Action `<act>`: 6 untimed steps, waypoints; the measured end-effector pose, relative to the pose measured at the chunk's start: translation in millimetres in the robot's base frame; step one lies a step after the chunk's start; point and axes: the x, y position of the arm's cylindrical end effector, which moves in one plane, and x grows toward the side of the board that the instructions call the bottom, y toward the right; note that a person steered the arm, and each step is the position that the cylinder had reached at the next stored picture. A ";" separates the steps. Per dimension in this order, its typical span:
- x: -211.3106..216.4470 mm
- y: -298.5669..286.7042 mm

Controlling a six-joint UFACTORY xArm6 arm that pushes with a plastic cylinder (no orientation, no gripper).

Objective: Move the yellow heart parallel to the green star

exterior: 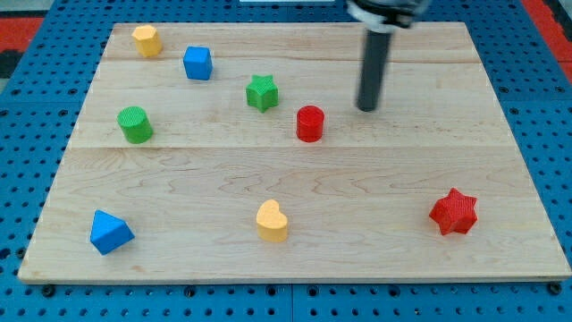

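- I carry no jaws at all, so there is nothing of that kind to call wide, narrow or holding; I end in a straight dark rod, and my tip (pixel 366 108) rests on the bench (pixel 500 161) in the upper middle, toward the view's right.
- My tip touches no block. The nearest one is the red cylinder (pixel 310 122), near it on the view's left and slightly lower.
- The green star (pixel 262 92) sits further to the view's left of my tip, at about the same height, just up and left of the red cylinder and apart from it.
- The yellow heart (pixel 273 221) lies near the view's bottom edge of the bench, around the middle, well apart from my tip and well below the green star, almost straight under it.
- A green cylinder (pixel 135 123) stands at the view's left side, roughly level with the red cylinder.
- A blue cube (pixel 197 63) and a yellow block (pixel 147 40), whose exact shape I cannot make out, sit at the view's top left, near each other but not touching.
- A blue block (pixel 110 232), angular and wedge-like, lies at the view's bottom left.
- A red star (pixel 454 212) lies at the view's bottom right, well apart from everything else.
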 end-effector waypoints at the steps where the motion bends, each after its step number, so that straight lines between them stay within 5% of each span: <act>1: 93.3 -46.1; 2: 173.5 -100.7; 3: 209.6 -122.9; 5: 141.8 -160.5; 6: 187.0 -201.7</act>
